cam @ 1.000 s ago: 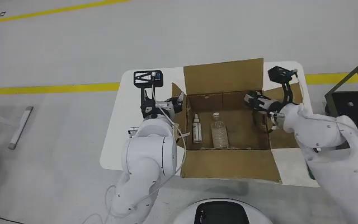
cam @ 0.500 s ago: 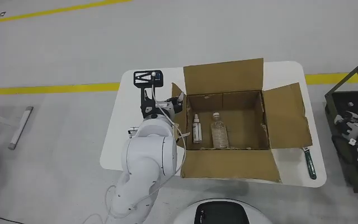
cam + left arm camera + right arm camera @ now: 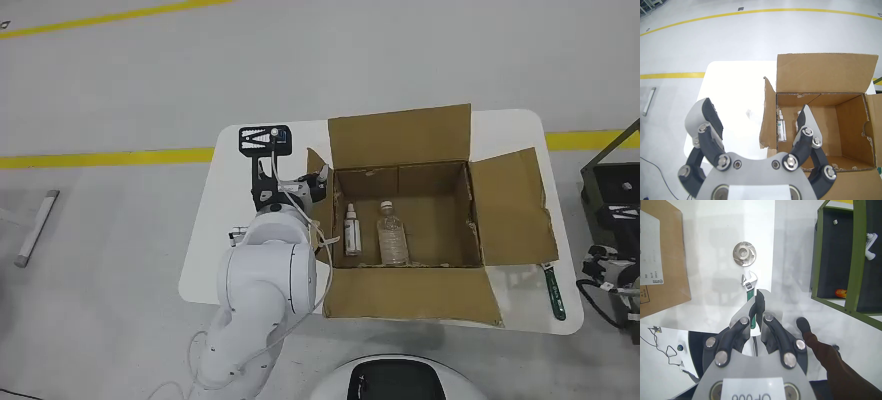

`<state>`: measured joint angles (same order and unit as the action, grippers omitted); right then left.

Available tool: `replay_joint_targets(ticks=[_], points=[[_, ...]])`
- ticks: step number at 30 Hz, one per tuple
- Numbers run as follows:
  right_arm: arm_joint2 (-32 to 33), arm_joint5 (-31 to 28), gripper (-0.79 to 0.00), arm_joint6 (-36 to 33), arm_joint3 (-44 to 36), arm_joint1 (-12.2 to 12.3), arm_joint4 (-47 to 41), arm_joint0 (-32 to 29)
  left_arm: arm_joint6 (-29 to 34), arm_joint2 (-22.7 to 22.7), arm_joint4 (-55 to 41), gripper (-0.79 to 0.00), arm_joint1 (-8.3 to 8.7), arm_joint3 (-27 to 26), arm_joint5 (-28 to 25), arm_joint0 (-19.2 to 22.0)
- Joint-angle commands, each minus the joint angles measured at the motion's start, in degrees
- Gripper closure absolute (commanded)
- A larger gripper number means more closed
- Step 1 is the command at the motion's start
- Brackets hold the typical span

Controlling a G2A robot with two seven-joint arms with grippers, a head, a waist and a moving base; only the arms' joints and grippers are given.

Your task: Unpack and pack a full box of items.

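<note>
I see the open brown cardboard box [image 3: 400, 135] standing on the white rounded table [image 3: 250, 230], its flaps folded outward. Two items lie on its floor near the left wall: a small white spray bottle [image 3: 352, 230] and, just beside it, a clear plastic water bottle [image 3: 392, 235]. In my left wrist view the water bottle is mostly hidden behind one finger [image 3: 806, 121], with only its cap end peeking out.

The left gripper [image 3: 755, 108] hangs above the box's left wall, fingers spread wide and holding nothing.

The right gripper [image 3: 757, 298] sits off the table's right edge, cut off at the top view's border, with its fingers pressed together and nothing between them. Below it on the table lies an adjustable wrench with a green handle [image 3: 748, 283]; the fingers cover the handle's middle. A round metal flange disc [image 3: 744, 254] lies just beyond the wrench's jaw. Beside the table stands a green-framed dark crate [image 3: 814, 256], holding an orange thing I cannot make out.
</note>
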<state>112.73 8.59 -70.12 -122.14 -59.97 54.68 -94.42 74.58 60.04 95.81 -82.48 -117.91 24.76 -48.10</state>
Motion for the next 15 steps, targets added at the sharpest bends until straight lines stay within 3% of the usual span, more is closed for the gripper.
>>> replay_joint_targets(ticks=[1,8,15], points=[[0.0,0.0,0.0,0.0,0.0,0.0,0.0,0.0,0.0,0.0,0.0,-0.785,0.0,0.0,0.0,0.0],[-2.0,-1.5,0.0,2.0,3.6,0.1,1.2,0.6,0.0,0.0,0.0,-0.785,0.0,0.0,0.0,0.0],[-6.6,-2.3,0.0,-0.4,10.3,0.9,8.4,11.3,0.0,0.0,0.0,-0.785,0.0,0.0,0.0,0.0]])
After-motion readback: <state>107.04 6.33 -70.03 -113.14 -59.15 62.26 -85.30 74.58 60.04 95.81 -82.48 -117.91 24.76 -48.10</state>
